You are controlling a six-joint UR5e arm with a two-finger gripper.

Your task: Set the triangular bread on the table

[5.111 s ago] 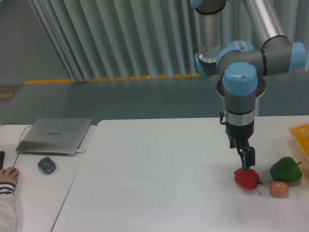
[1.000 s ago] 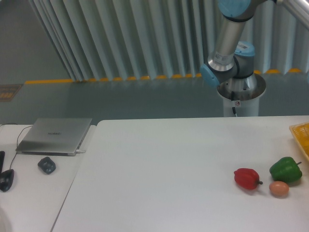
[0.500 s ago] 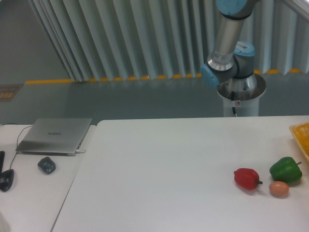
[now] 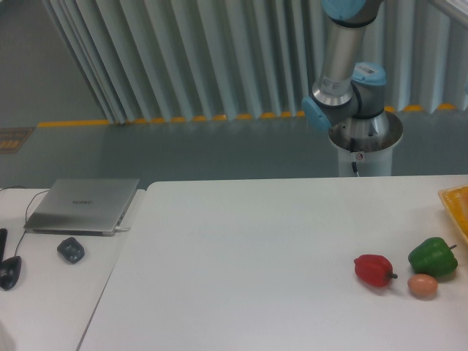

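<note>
The triangular bread is out of view. The white table (image 4: 241, 256) fills the lower middle and right of the camera view. Only the arm's base and lower links (image 4: 344, 80) show behind the table's far edge, rising out of the top of the frame. My gripper is out of view.
A red pepper (image 4: 374, 270), a green pepper (image 4: 432, 257) and a small round tan-orange ball (image 4: 423, 285) lie near the table's right side. A yellow basket edge (image 4: 456, 201) shows at the far right. On the smaller left desk sit a silver laptop (image 4: 82, 204) and a dark mouse (image 4: 71, 249).
About five seconds ago the gripper stood at the red pepper; the arm has since lifted away and out of the frame. Over the last second the arm link has shifted slightly left.
</note>
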